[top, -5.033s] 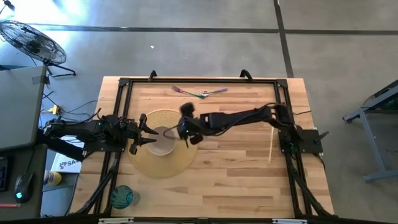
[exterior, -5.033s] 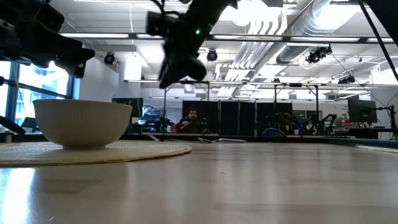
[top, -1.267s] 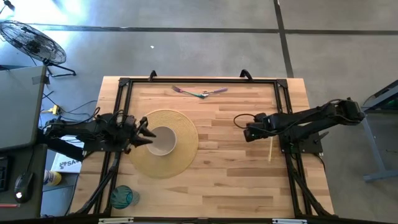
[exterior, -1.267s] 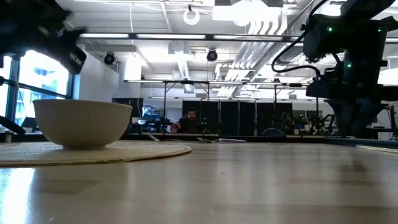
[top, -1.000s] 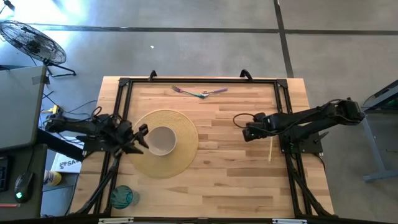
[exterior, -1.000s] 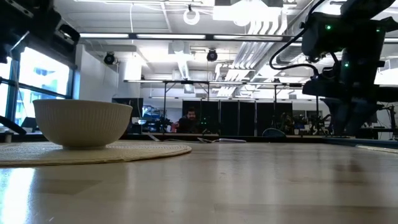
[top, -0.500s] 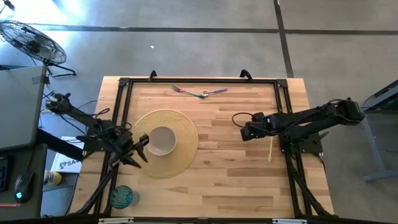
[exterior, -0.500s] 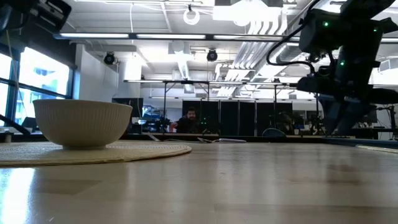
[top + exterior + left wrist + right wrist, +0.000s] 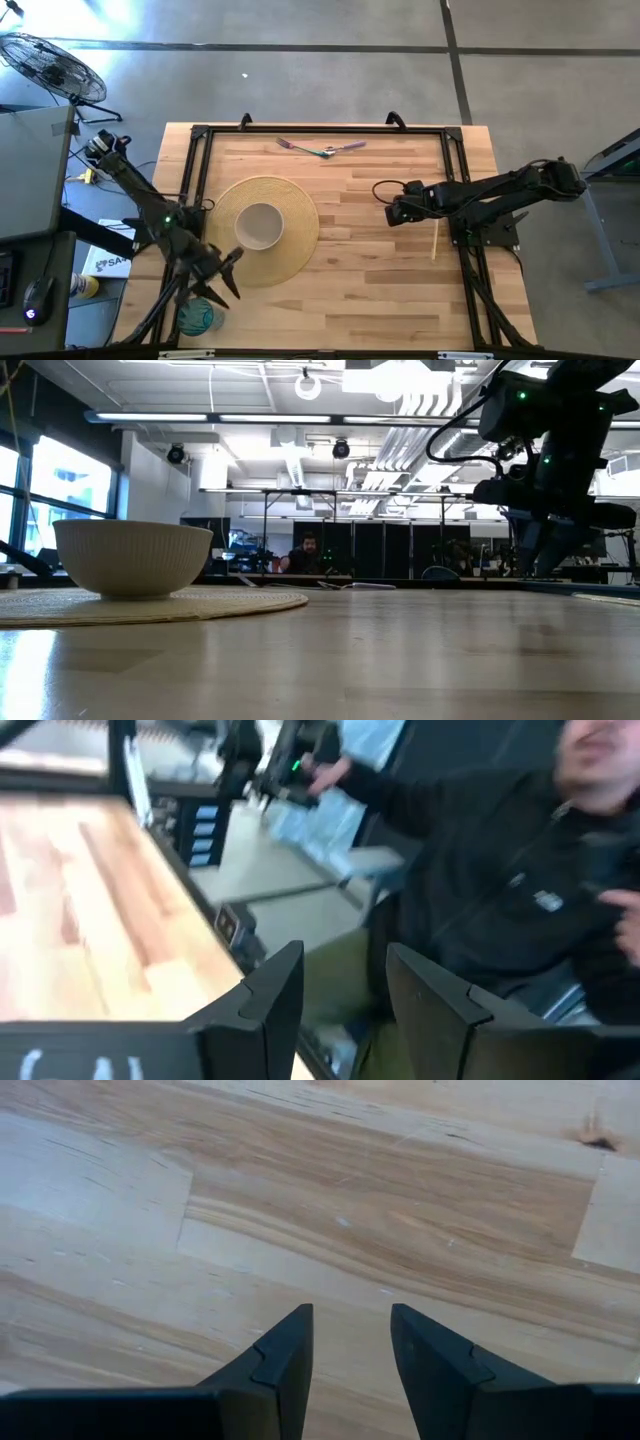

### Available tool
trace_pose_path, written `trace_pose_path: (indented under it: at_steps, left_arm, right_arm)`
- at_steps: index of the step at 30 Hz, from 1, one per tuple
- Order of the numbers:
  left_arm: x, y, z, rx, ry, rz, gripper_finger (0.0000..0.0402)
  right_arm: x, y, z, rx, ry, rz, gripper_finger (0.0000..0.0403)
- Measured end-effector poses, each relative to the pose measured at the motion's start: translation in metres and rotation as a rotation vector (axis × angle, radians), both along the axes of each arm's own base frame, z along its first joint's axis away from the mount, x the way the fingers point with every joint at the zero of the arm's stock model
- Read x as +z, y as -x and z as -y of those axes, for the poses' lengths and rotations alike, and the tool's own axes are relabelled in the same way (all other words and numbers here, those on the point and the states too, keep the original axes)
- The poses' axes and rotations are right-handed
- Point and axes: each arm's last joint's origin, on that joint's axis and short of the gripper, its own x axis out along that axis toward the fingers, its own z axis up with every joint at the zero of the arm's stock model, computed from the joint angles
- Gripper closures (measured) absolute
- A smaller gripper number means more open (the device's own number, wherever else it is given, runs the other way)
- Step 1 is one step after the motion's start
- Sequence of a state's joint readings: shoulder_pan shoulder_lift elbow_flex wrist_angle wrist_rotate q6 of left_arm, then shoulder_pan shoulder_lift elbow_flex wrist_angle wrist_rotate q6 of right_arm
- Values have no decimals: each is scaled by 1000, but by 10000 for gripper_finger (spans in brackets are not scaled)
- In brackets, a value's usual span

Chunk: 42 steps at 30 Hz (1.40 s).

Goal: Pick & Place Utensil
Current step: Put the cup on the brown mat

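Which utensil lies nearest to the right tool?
The pale stick, lying alone by the right rail just below the right tool. The fork and spoon lie crossed at the far edge, farther away.

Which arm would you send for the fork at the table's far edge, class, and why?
Right. The right gripper hangs open and empty over bare wood, nearer the fork. The left gripper has swung to the near left corner, by the teal cup.

A bowl (image 9: 260,225) sits on the round mat (image 9: 292,252) left of centre; utensils (image 9: 322,149) lie at my table's (image 9: 380,290) top edge.
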<state>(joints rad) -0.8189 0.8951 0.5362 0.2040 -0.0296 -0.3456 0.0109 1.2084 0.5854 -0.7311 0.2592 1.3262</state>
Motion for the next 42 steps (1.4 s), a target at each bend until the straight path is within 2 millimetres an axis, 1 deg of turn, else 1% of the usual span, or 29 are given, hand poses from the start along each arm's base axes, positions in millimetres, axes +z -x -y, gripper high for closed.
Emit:
trace_pose_path:
  at_steps: [5, 10, 13, 17, 20, 23, 27, 31, 38, 42]
  left_arm:
    - [14, -9, 30, 4, -97, -98, 259]
    - [32, -14, 57, -9, -137, -226, 259]
    - [45, -14, 68, 5, -140, -341, 259]
    - [58, -10, 77, 68, -118, -545, 259]
    - [62, -6, 81, 144, -76, -710, 259]
    - [63, 0, 84, 181, -56, -804, 259]
    - [55, 11, 86, 241, -52, -936, 259]
    - [49, 21, 85, 321, -62, -1038, 259]
    - [46, 28, 87, 352, -86, -1025, 259]
    - [37, 26, 94, 359, -112, -1065, 259]
  right_arm:
    - [0, 0, 0, 0, -1, 4, 273]
    - [0, -1, 0, 3, -15, 12, 273]
    - [0, -1, -1, 6, -17, 11, 273]
    - [0, -1, 0, 10, -13, 10, 273]
    - [0, -1, 0, 12, 8, 9, 273]
    - [1, -2, 1, 21, 54, 12, 273]
    - [2, -4, 3, 15, 118, 36, 273]
    - [3, -8, 3, 14, 137, 71, 273]
    - [5, -12, 5, 62, 197, 94, 273]
    - [6, -13, 5, 68, 203, 103, 273]
